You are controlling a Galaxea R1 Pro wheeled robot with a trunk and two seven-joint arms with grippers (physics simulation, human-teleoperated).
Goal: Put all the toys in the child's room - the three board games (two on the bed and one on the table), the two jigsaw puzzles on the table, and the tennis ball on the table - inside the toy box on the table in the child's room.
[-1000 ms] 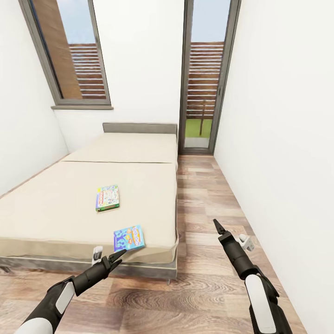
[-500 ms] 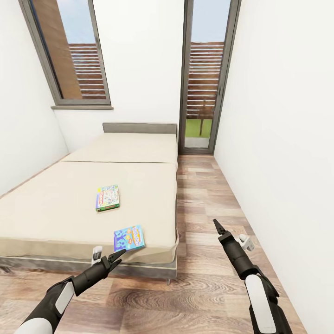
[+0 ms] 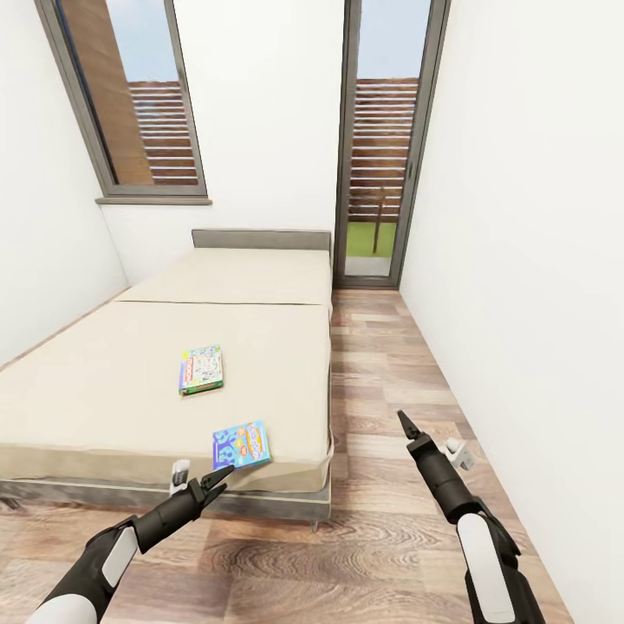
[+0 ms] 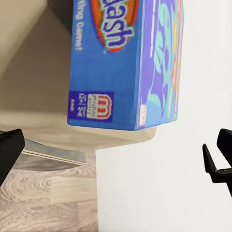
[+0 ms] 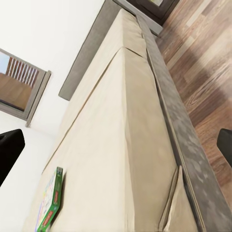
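Both jaws gape empty, left gripper [image 3: 217, 482] just short of the blue board game [image 3: 241, 445] (on the bed [image 3: 130, 390]).

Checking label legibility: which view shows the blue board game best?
The left wrist view: the blue board game is close, lettering readable. The head view shows it whole but small, near the bed's edge.

bright, even daylight, seemingly from the window [image 3: 139, 95] and the glass door [image 3: 381, 139]. the white walls [image 3: 520, 217] are nearly blown out, no hard glare. shadows are faint, a soft dark band under the bed [image 3: 173, 381]. the head view stretches toward its edges; verticals lean. renders slightly soft.
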